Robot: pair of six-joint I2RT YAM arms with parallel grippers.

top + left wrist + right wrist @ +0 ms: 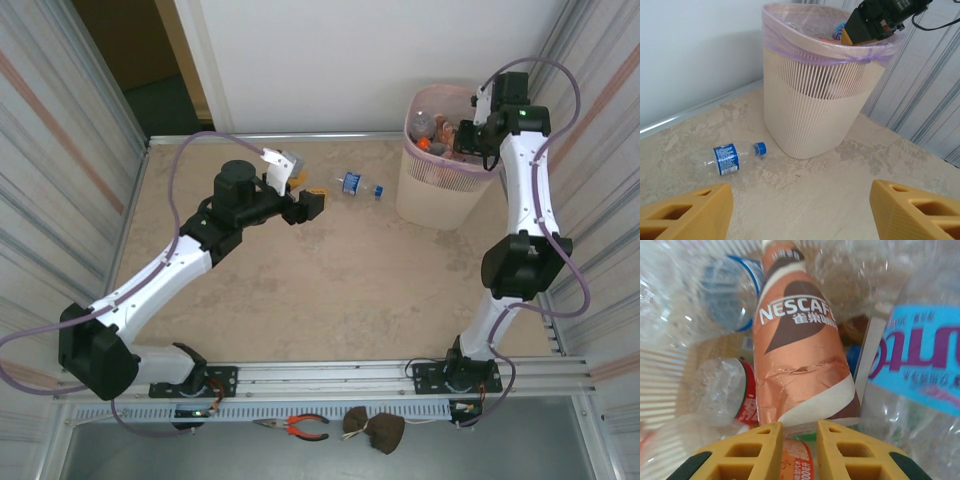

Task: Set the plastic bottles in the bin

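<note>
left gripper [303, 205]: hovers over the bare table [330, 290], about mid-table. Its fingers [690, 212] are wide apart with nothing between them. Its own wrist view cuts both fingers off at the bottom corners, so just the tips are in frame.

loose bottle [360, 186]: lies on its side on the table. Clear, with a blue cap and blue label. It sits between the left gripper and the bin [445, 180], near the bin's foot but not touching it. The cap end points toward the bin.

The bin stands upright at the far right of the table, near the back wall. A purple liner [790, 45] is folded over its rim. Overhead view shows bottles inside, but the right arm covers most of them, so no count.

right gripper [799, 432]: down in the bin mouth, over the pile. Its fingers are close together with a narrow gap.
- A coffee bottle [800, 350] with a brown-orange label lies lengthwise straight ahead, base end at the fingertips. Can't tell if they touch.
- An orange label shows through the gap, lower down. Can't tell whether anything is clamped.

Around the coffee bottle are crumpled clear bottles:
- a blue-label bottle [920, 360] at right, cut off by the frame edge
- a red-band bottle [746, 395] at left

That view is very close and blurred, and the outlines merge.
</note>
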